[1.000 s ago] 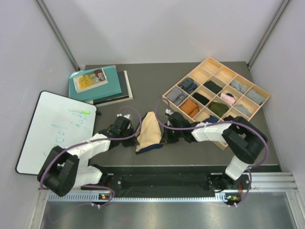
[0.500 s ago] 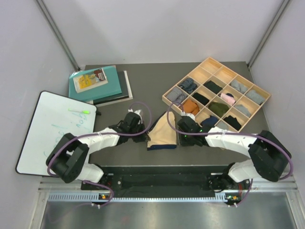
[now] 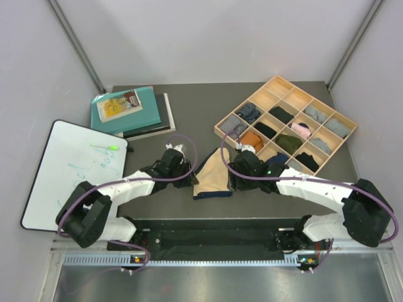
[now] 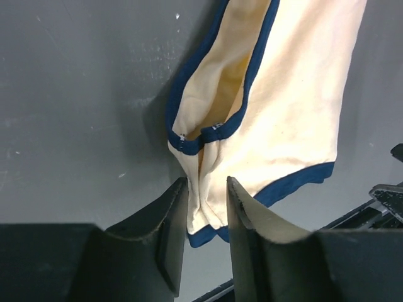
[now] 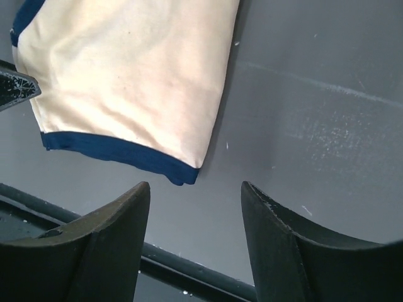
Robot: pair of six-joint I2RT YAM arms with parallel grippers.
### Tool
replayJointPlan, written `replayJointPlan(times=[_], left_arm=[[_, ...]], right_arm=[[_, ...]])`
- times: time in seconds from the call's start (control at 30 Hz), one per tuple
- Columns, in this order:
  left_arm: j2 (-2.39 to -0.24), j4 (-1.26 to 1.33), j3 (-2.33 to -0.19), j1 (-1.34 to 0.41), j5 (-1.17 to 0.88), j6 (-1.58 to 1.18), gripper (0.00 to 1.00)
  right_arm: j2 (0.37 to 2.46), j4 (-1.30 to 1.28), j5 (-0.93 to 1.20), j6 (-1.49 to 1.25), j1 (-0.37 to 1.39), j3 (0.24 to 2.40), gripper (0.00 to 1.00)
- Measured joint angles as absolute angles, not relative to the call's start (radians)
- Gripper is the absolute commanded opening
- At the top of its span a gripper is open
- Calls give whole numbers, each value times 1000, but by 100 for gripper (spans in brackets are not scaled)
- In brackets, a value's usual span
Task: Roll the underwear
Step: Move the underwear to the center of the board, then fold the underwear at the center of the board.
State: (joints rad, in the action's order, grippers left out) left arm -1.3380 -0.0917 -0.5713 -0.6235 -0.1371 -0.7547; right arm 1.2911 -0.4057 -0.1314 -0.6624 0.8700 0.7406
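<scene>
Wooden grid tray (image 3: 278, 87) of rolled cloths (image 3: 289, 143), beige underwear (image 3: 213, 178) beside it

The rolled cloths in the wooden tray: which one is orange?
The orange roll in the wooden tray, second compartment from its left corner along the near edge. The others are grey, black, green, pink or navy blue.

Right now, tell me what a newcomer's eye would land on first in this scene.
The beige briefs with navy trim stand out on the dark table, lying between the left hand and the right hand. Next come the wooden tray of rolled cloths at the far right, and the whiteboard at the left.
</scene>
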Motion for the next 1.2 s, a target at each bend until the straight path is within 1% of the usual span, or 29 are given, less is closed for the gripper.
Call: replayJointPlan(times=[0.2, 0.4, 0.43, 0.47, 0.5, 0.53, 0.73, 0.93, 1.2], left_arm=[[-1335, -99, -571, -624, -129, -757, 33], [-1370, -100, -569, -624, -130, -766, 24], [-1375, -101, -568, -624, -130, -766, 21], [-1381, -101, -566, -624, -131, -769, 10], [-1384, -101, -566, -624, -131, -773, 4], [-1385, -100, -564, -624, -134, -777, 0], [-1374, -118, -562, -624, -138, -784, 0], [-1306, -214, -602, -624, -138, -768, 0], [-1306, -294, -712, -624, -178, -739, 0]], right_arm=[[1291, -389, -110, -663, 871, 741, 57], [1311, -362, -112, -672, 871, 741, 50], [1320, -354, -114, -674, 871, 740, 50], [1330, -344, -115, -676, 871, 740, 49], [1339, -336, -115, -677, 871, 740, 46], [1351, -323, -115, -678, 871, 740, 45], [1443, -237, -103, -675, 871, 740, 34], [1524, -185, -65, -665, 871, 742, 31], [1581, -133, -45, -665, 875, 777, 28]])
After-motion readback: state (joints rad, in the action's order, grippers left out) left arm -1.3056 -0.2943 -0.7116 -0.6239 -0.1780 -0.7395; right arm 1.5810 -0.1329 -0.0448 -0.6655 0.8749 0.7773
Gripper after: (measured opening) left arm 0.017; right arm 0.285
